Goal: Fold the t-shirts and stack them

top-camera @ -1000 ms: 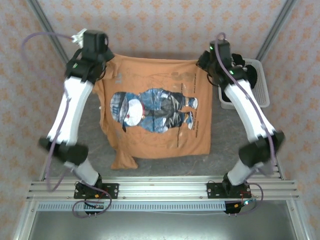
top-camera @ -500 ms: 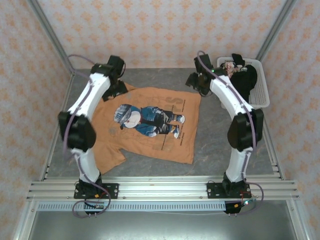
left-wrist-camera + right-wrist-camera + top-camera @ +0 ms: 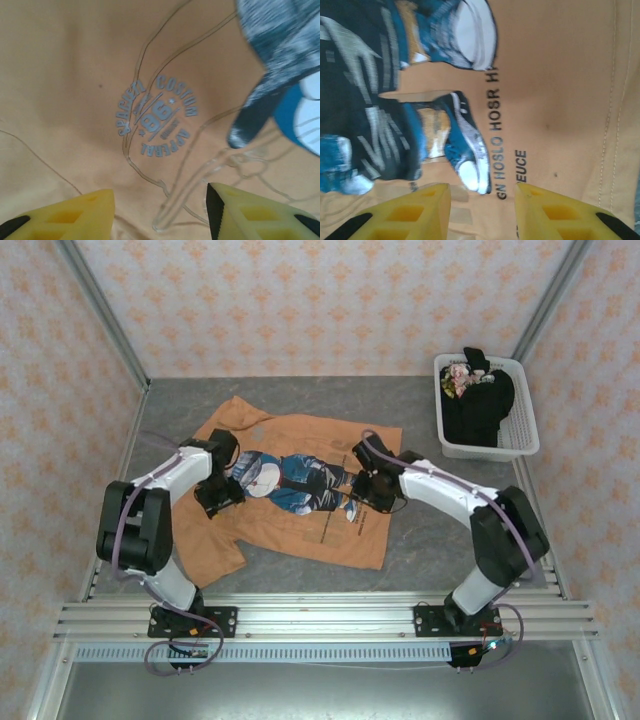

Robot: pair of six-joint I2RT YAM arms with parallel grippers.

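Orange-tan t-shirt lies flat, long axis left-right, collar pointing left.

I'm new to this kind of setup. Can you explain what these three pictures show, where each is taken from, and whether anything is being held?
Two robot arms are bolted at the near edge of a grey table. The wide picture comes from a fixed camera above and behind them. The two close-ups come from cameras on the wrists, looking past their yellow fingers. An orange t-shirt lies spread out, print up. The left gripper and the right gripper sit low over it, jaws apart, pinching nothing. A black t-shirt sits in the white basket.
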